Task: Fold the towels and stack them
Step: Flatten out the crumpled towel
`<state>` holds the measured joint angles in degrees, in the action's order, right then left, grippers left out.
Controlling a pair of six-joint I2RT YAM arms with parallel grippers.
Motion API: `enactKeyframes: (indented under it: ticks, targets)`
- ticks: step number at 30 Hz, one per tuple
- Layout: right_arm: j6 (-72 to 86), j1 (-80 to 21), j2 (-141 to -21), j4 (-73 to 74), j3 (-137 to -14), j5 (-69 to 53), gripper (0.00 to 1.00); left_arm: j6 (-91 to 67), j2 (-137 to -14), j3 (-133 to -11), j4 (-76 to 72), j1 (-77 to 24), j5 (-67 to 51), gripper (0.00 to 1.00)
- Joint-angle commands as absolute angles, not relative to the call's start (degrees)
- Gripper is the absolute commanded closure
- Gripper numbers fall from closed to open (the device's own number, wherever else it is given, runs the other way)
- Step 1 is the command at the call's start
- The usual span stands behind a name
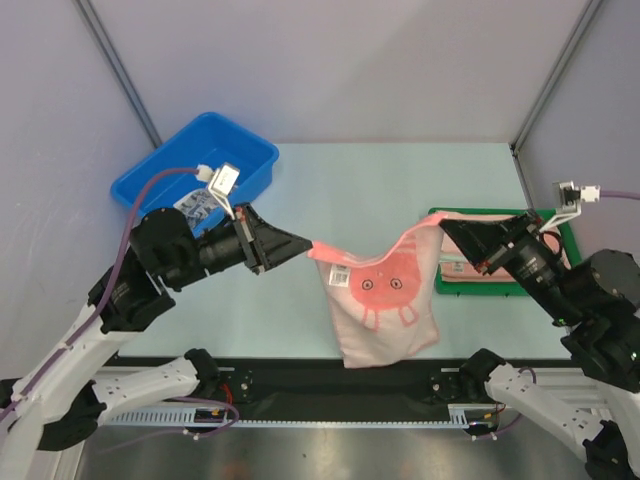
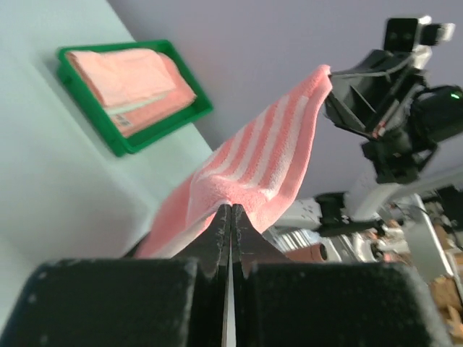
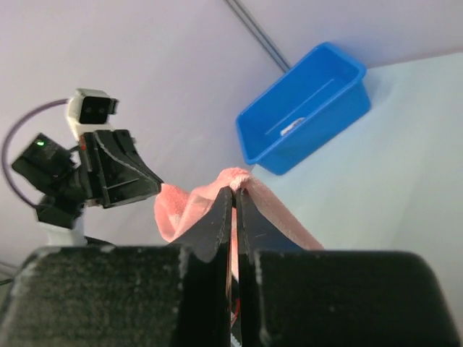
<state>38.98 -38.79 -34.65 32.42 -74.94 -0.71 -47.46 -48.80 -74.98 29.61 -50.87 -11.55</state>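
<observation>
- The towel (image 1: 385,320) looks light, soft and limp: it sags between the two grips and would swing and crease easily.
- Its corners are the best hold, I judge; a mid-edge pinch would let the ends droop.
- The left gripper (image 1: 305,245) has its jaws pressed fully together on one top corner, with cloth trailing beyond the tips.
- The right gripper (image 1: 445,228) is likewise clamped tight on the opposite corner.
- The towel hangs in the air between the jaws, with its bunny face below them.
- Folded towels (image 2: 130,79) lie in a green tray (image 2: 119,148) just behind the right jaws, and a blue bin (image 1: 235,150) sits behind the left.
</observation>
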Motion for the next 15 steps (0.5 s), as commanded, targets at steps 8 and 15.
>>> enactKeyframes:
  ticks: [8, 15]
  targets:
    - [23.11, -32.17, -61.85, 21.89, -80.16, 11.87, 1.0, -42.81, -65.28, -76.99, 25.22, -25.86, -20.21, 1.0]
    - [28.38, -13.9, -85.64, -1.88, -78.13, -15.59, 1.0, -38.14, -89.97, -81.37, 7.17, -14.86, -33.61, 1.0]
